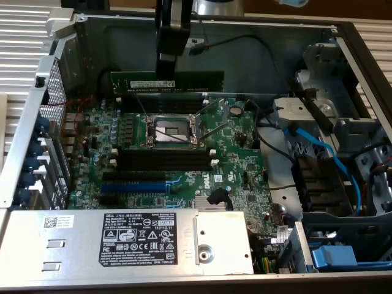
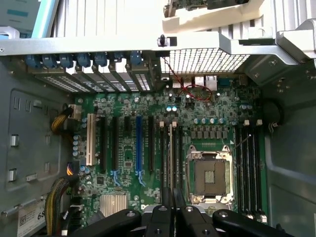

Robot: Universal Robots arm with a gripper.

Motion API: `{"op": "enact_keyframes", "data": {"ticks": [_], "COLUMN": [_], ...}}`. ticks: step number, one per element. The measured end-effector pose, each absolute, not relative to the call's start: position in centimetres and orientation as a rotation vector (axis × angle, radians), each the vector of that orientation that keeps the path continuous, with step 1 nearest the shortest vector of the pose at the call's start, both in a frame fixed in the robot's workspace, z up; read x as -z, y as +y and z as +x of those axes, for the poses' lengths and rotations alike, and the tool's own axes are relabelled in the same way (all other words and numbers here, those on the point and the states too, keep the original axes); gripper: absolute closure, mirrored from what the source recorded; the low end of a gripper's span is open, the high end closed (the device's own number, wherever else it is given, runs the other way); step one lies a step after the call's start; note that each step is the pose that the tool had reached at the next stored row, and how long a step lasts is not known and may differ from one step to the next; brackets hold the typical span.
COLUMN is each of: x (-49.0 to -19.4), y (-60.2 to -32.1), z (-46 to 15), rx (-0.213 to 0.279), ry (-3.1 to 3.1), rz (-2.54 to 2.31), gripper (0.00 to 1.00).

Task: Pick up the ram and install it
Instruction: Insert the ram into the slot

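Open grey computer case (image 1: pixel 269 46) lying on a ribbed white surface (image 1: pixel 18 30). Inside it are a green motherboard (image 1: pixel 236 156), a labelled metal box (image 1: pixel 73 245) along the near edge, a blue slot (image 1: pixel 133 187) and a processor socket (image 1: pixel 174 130). The gripper (image 1: pixel 169 67) pinches the ram (image 1: pixel 199 81), held level on its long edge over the far black slots (image 1: pixel 153 98). It is not touching them.

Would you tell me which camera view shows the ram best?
The exterior view: the ram faces it side-on, full length, label visible, gripped by the hand above the motherboard. In the wrist view, a thin dark edge between the fingers is probably it.
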State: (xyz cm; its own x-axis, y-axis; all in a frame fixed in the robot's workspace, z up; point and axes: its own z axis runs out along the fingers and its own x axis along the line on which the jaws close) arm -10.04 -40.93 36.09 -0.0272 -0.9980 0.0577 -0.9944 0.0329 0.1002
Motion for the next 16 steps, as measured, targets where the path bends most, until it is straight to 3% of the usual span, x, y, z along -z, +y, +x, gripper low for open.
{"op": "enact_keyframes", "data": {"ticks": [16], "x": [-35.9], "y": [-40.02], "z": [-10.15], "rx": [0.051], "ry": [-2.173], "rz": [2.109], "gripper": [0.88]}}
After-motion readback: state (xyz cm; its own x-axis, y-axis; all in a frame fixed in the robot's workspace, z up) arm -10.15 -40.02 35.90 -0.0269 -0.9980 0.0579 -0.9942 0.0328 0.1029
